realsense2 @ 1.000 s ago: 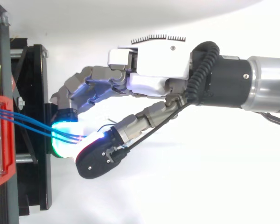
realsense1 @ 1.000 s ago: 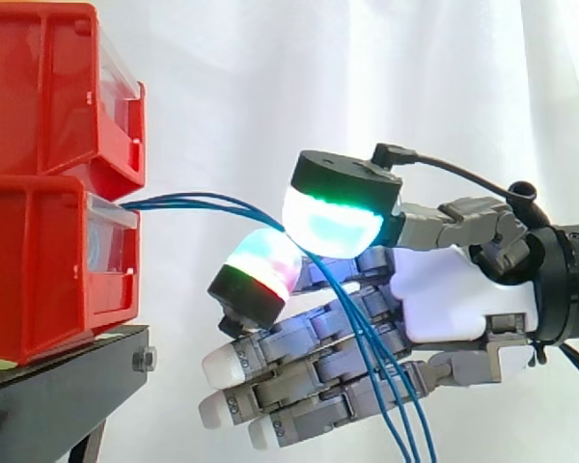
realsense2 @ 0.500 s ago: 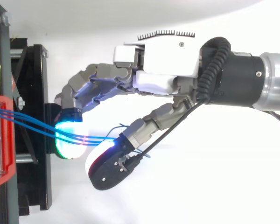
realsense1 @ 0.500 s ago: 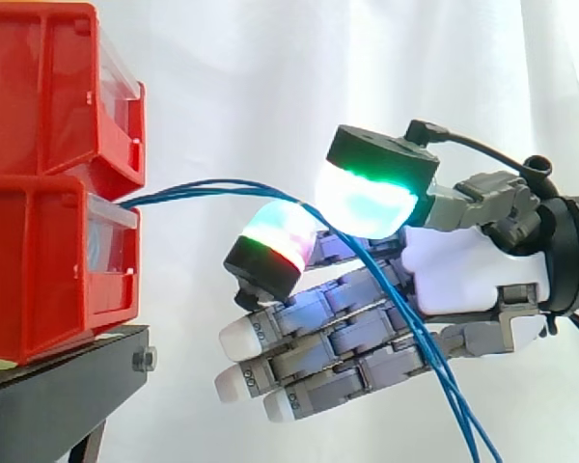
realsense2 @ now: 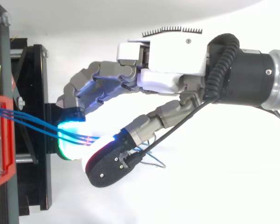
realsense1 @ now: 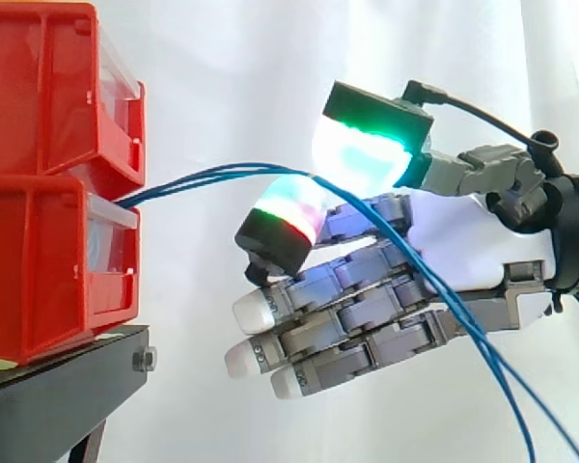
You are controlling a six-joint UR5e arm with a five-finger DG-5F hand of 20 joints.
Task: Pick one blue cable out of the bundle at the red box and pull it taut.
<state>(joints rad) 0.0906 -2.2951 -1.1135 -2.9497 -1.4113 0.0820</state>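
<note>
Blue cables [realsense1: 207, 175] come out of the gap between the two stacked red bins, just above the lip of the lower bin [realsense1: 39, 270] and under the upper bin [realsense1: 39, 87]. In the top view three strands [realsense2: 35, 126] can be told apart, lying close side by side. From the bins they rise in a shallow bow, not a straight line, to the hand [realsense1: 463, 241].

The hand reaches in from the right with its palm turned toward the side camera. Its thumb is bent over, and the thumb's pad [realsense1: 362, 159], glowing green and cyan, sits just above the pad of one of the fingers [realsense1: 285, 217], which glows white, red and green. The strands pass between these two pads and look pinched there, all of them together. The other fingers are half curled below, with white tips pointing toward the bins and nothing in them.

Past the pinch, the strands slope down across the fingers and palm and leave at the lower right. From above, a small loop of blue strand [realsense2: 154, 161] shows beside the thumb.

The bins stand on a black stand [realsense1: 58, 376] before a white curtain [realsense1: 222, 77].
</note>
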